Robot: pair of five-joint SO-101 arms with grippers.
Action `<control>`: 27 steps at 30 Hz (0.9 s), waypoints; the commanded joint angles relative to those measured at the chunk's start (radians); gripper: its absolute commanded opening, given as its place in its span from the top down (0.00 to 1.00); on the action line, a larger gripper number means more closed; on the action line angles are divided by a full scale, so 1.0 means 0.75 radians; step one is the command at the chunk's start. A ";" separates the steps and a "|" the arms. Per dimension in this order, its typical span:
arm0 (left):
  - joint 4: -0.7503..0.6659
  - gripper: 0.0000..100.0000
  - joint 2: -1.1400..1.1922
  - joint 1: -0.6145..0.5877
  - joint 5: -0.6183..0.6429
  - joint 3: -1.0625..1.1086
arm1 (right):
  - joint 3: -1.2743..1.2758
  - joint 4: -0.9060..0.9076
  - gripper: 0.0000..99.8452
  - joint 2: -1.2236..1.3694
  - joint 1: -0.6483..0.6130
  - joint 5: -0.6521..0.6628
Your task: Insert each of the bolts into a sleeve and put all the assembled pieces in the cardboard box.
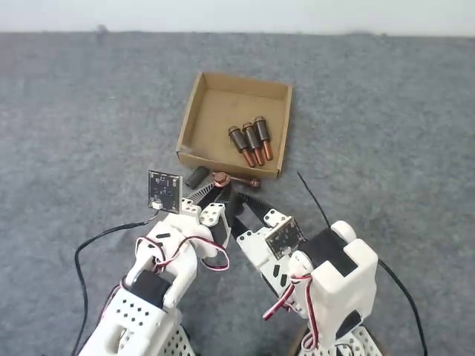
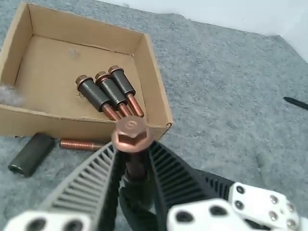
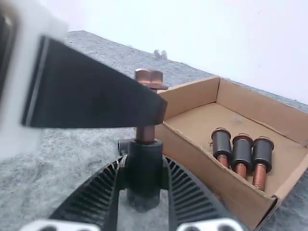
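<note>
A grey carpeted surface (image 1: 82,111) is spread under everything. Farthest left of the parts, a loose sleeve (image 1: 197,176), dark and empty, is laid on its side just in front of the near wall of the cardboard box (image 1: 188,122). Next to it, the left gripper (image 2: 132,153) is clamped on a copper-coloured flanged bolt (image 2: 129,134). Its ribbed fingers (image 2: 91,180) are pressed against the shank directly under the head, and the bolt is held upright. The lower end of this bolt is seated in a second dark sleeve (image 3: 143,151), with a stretch of bare shank left visible between head and sleeve. The held pair is located just in front of the box's near wall, outside the box. A loose bolt (image 1: 245,182) is laid flat on the carpet along that same wall, just beside it and a little to the right of the held bolt. Inside the box, toward its right side, three assembled pieces (image 1: 251,141) are laid side by side, touching one another, each a bolt pushed through a dark sleeve with its threaded end pointed at the near wall. On the right, the right gripper (image 3: 143,169) is closed around the held sleeve from both sides, below the left gripper's grip. A black cable (image 1: 313,199) is trailed across the carpet to the right of the box.
</note>
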 commanded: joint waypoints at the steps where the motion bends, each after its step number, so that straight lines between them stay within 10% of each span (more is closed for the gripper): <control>1: 0.018 0.99 0.025 -0.002 -0.018 -0.015 | 0.035 -0.048 0.99 -0.026 0.066 -0.004; 27: 0.104 0.91 0.008 -0.012 -0.016 -0.052 | 0.035 -0.048 0.99 -0.026 0.066 -0.004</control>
